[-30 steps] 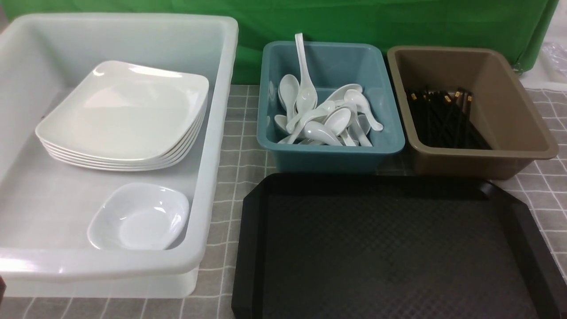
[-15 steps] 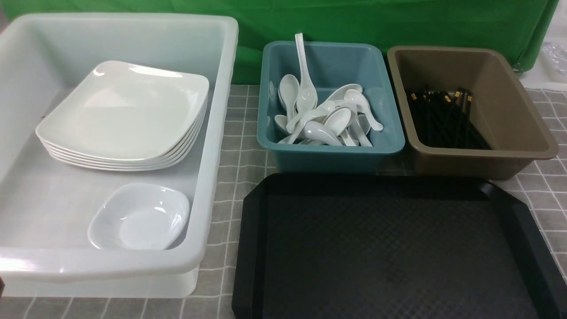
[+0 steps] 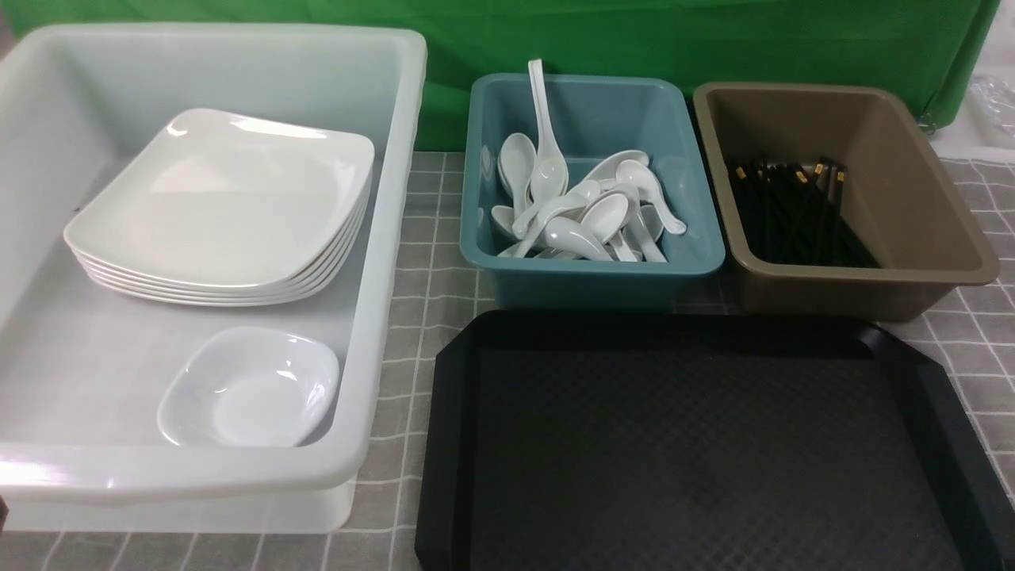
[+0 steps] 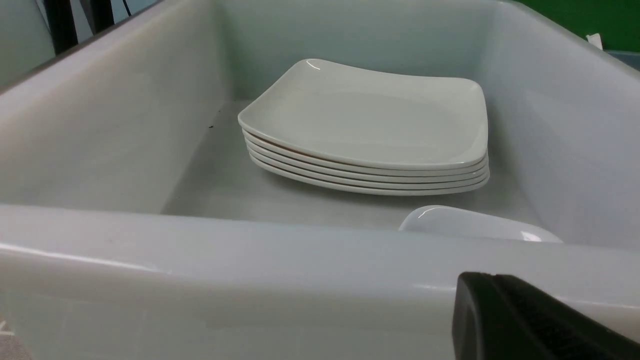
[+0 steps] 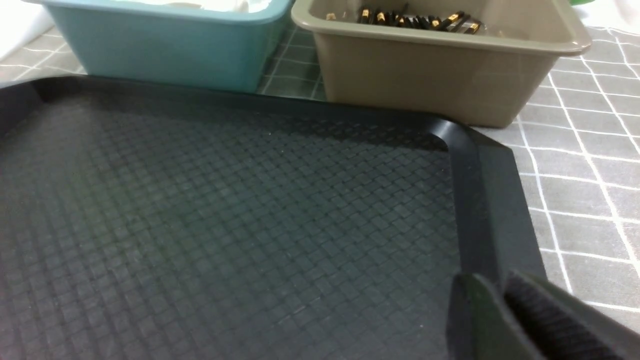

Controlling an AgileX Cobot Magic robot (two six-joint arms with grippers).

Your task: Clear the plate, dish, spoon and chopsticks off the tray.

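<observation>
Nothing is visibly displaced; the left gripper (image 4: pixel 492 276) is closed, the right gripper (image 5: pixel 496 282) narrowly parted, and the tray (image 3: pixel 698 460) might be knocked by low withdrawal.

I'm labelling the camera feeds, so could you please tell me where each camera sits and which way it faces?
Front view: between the arms, facing forward over the white tub, teal tub and black tray; at most a dark sliver at the left edge.
Left wrist: on the left arm, looking into the white tub; left gripper shows.
Right wrist: on the right arm, looking across the tray; right gripper shows.
Front and right wrist share the tray.
</observation>
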